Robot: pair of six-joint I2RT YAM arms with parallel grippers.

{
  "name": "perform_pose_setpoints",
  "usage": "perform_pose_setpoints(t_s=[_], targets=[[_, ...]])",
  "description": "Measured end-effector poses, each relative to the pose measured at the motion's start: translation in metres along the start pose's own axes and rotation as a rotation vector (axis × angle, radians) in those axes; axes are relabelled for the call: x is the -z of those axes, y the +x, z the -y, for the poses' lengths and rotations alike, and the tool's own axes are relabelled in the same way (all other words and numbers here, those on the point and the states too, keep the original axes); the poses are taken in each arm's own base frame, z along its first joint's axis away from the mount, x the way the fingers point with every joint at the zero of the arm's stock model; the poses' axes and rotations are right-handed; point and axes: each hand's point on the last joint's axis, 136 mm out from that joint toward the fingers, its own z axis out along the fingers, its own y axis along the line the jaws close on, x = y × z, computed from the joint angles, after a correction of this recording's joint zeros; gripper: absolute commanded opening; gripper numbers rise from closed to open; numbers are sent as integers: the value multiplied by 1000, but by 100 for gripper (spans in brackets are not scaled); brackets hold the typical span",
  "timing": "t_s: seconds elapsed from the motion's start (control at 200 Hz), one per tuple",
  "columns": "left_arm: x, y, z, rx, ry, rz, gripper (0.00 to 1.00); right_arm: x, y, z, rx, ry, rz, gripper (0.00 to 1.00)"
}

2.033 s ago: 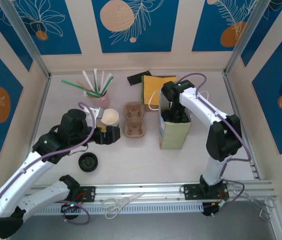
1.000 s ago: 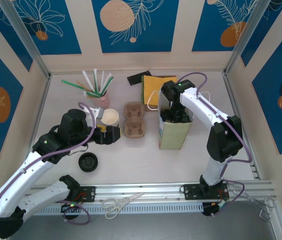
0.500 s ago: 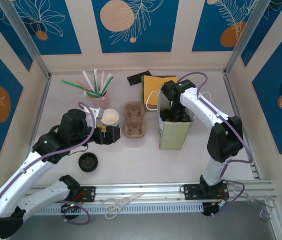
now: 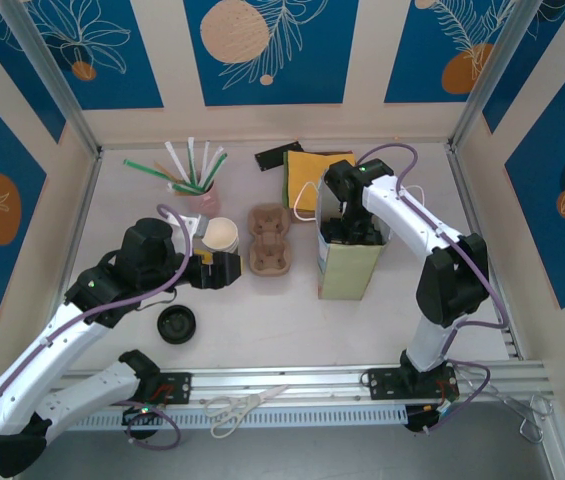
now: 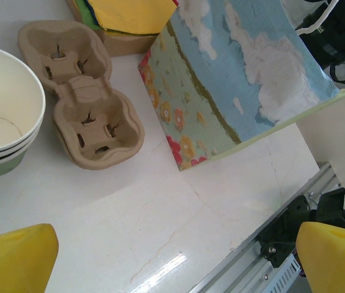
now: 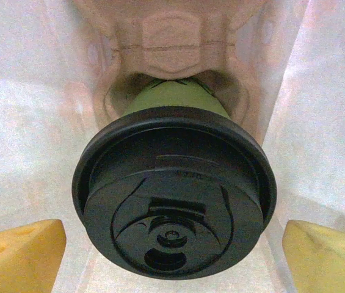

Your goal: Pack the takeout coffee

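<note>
Little has changed over the last two seconds. The right end effector [image 6: 172,259] remains lowered into the single paper bag [image 4: 350,268], its fingers spread wide on either side of the takeout coffee [image 6: 173,189] and gripping nothing. The one lidded cup sits in a pulp tray [image 6: 166,36] at the bag's bottom. On the bench [image 4: 282,310], the left end effector [image 5: 172,259] still gapes wide and empty near one stack of lidless cups [image 5: 1,122], one empty two-well carrier [image 5: 80,116] and one loose black lid [image 4: 176,323].
</note>
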Motion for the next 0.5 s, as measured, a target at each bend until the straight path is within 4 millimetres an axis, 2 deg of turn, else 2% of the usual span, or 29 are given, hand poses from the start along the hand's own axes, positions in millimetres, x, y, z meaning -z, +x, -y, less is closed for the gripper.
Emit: perform_pose_setpoints(t_s=[0.5], targets=[[0,0,0,4,0,0,100,11,4,-6,7,-10,19,92]])
